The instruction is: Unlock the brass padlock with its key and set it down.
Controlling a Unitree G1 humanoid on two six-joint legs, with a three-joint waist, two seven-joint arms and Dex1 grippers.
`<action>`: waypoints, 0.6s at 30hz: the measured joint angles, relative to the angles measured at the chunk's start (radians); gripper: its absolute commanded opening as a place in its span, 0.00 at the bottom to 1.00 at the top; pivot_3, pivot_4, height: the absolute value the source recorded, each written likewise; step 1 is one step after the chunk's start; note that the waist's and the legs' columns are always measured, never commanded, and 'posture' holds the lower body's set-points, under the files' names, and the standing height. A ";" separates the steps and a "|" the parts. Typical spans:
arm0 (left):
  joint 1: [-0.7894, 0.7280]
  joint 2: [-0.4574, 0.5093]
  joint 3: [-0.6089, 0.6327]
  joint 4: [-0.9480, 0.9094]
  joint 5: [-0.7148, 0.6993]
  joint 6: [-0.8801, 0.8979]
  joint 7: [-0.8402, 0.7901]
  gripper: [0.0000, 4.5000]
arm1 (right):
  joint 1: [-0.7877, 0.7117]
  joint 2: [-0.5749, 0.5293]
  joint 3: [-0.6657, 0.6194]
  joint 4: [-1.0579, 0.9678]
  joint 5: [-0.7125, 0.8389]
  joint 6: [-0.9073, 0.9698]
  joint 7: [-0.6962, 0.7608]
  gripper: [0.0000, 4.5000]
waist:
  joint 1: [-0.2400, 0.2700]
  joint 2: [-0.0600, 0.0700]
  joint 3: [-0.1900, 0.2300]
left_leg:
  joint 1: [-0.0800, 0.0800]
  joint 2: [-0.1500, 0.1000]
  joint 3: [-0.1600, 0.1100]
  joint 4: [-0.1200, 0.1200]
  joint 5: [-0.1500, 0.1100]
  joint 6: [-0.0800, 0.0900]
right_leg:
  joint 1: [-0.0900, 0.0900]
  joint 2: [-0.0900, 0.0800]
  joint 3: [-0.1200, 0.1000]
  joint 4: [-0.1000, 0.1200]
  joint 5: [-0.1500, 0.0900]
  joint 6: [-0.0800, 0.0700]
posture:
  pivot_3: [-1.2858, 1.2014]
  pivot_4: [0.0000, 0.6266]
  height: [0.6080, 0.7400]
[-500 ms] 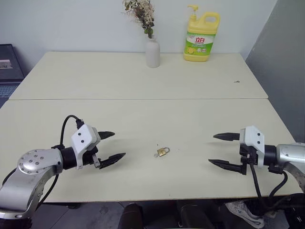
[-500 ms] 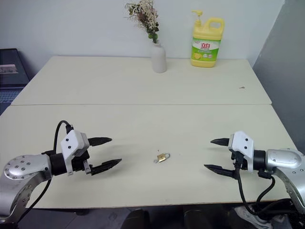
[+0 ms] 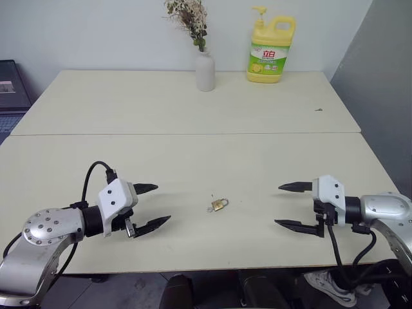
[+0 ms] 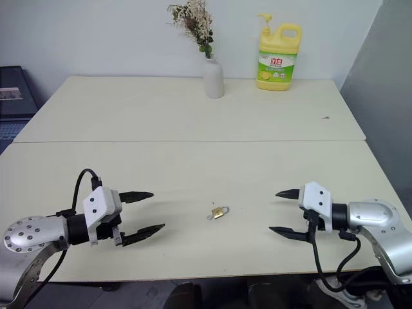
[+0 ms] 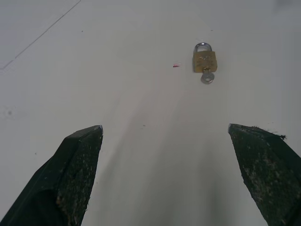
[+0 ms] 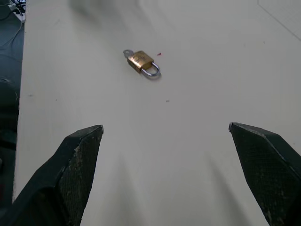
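The brass padlock (image 3: pixel 220 205) lies flat on the cream table (image 3: pixel 193 161) near its front edge, shackle closed. The small silvery key (image 3: pixel 211 208) sticks out of its base on the left side. My left gripper (image 3: pixel 161 203) hovers open to the left of the padlock, pointing at it, nothing between its fingers. My right gripper (image 3: pixel 278 205) is open on the other side and also points at it. In the left wrist view the padlock (image 5: pixel 205 60) and key (image 5: pixel 207 77) lie well ahead of the fingers. The right wrist view shows the padlock (image 6: pixel 141 61) ahead too.
A white vase (image 3: pixel 205 71) with dried flowers and a yellow detergent bottle (image 3: pixel 270 48) stand at the far edge. A seam (image 3: pixel 193 134) runs across between two tabletops. A dark laptop (image 3: pixel 9 90) sits off the table's left.
My right gripper has shifted a little left toward the padlock. My left gripper has moved slightly toward the table's front. The padlock and key have not moved.
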 measured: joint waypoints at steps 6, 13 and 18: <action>0.068 0.012 0.020 -0.049 -0.022 -0.018 -0.062 1.00 | -0.228 0.111 0.211 0.059 -0.098 0.062 0.004 1.00 | -0.006 0.000 0.000 | -0.001 0.000 0.000 0.000 0.000 0.000 | -0.001 0.000 0.000 0.000 0.000 -0.001 | 0.52 0.24 1.00; 0.103 0.013 0.031 -0.070 -0.015 -0.031 -0.067 1.00 | -0.443 0.245 0.415 0.192 -0.187 0.135 0.056 1.00 | -0.003 0.000 0.000 | -0.004 0.001 0.000 0.000 0.000 0.000 | -0.004 0.000 -0.001 0.001 0.000 -0.001 | 0.52 0.24 1.00; 0.109 0.013 0.028 -0.073 0.013 -0.051 -0.057 1.00 | -0.500 0.333 0.502 0.316 -0.265 0.104 0.073 1.00 | 0.000 0.000 0.000 | -0.004 0.001 0.000 0.000 0.000 0.000 | -0.005 0.000 -0.001 0.002 -0.001 -0.002 | 0.52 0.24 1.00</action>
